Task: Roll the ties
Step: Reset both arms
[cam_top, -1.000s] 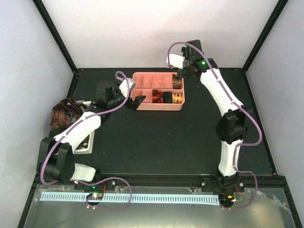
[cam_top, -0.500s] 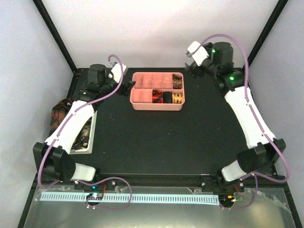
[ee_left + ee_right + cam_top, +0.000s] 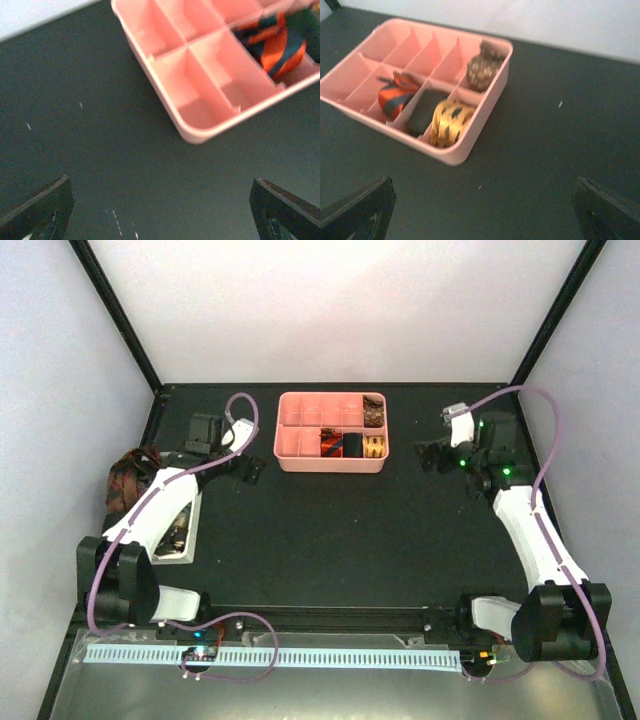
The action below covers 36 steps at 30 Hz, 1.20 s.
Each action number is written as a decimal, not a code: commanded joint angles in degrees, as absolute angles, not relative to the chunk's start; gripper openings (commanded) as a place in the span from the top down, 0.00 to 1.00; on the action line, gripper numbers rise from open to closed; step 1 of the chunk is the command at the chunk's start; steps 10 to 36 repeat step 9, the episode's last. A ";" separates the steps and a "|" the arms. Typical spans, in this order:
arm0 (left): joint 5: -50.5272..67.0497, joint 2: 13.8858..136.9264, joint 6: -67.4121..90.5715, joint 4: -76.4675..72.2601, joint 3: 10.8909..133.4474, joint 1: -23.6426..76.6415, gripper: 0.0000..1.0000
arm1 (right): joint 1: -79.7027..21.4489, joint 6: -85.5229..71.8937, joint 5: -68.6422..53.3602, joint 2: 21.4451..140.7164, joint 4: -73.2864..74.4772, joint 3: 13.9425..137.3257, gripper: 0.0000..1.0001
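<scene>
Farthest from both pairs of jaws, out past the left arm (image 3: pixel 160 505), a loose heap of brown printed ties (image 3: pixel 128 480) spills over the worktop (image 3: pixel 330 530) edge, touching a white slotted basket (image 3: pixel 188 545) that the arm partly hides. The left jaws stand wide apart and hold nothing (only their 2 dark tips show, in the bottom corners of the left wrist view), with bare worktop between them. Ahead of them and to their right lies the pink tray (image 3: pixel 332 466), its near corner compartments empty. Further right, beyond those, sits a rolled red-orange tie (image 3: pixel 272 42). From the right jaws the same tray lies ahead and to the left. Its near row holds 3 rolls: the red-orange one farthest from these jaws, then a black tie (image 3: pixel 422 117), then a gold tie (image 3: pixel 449 122) in the corner nearest them. A rolled brown tie (image 3: pixel 484 67) stands in the far right corner compartment. At the end of the right arm (image 3: pixel 530 530), the right jaws are also spread wide and empty, above bare worktop and well apart from the tray.
</scene>
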<state>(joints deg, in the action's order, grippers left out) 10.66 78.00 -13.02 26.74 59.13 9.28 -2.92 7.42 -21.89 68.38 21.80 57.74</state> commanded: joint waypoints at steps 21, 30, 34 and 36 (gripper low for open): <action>8.44 75.01 -10.14 23.79 53.26 8.70 0.01 | -2.52 2.78 -27.17 70.02 15.74 52.53 0.00; 8.44 75.01 -10.14 23.79 53.26 8.70 0.01 | -2.52 2.78 -27.17 70.02 15.74 52.53 0.00; 8.44 75.01 -10.14 23.79 53.26 8.70 0.01 | -2.52 2.78 -27.17 70.02 15.74 52.53 0.00; 8.44 75.01 -10.14 23.79 53.26 8.70 0.01 | -2.52 2.78 -27.17 70.02 15.74 52.53 0.00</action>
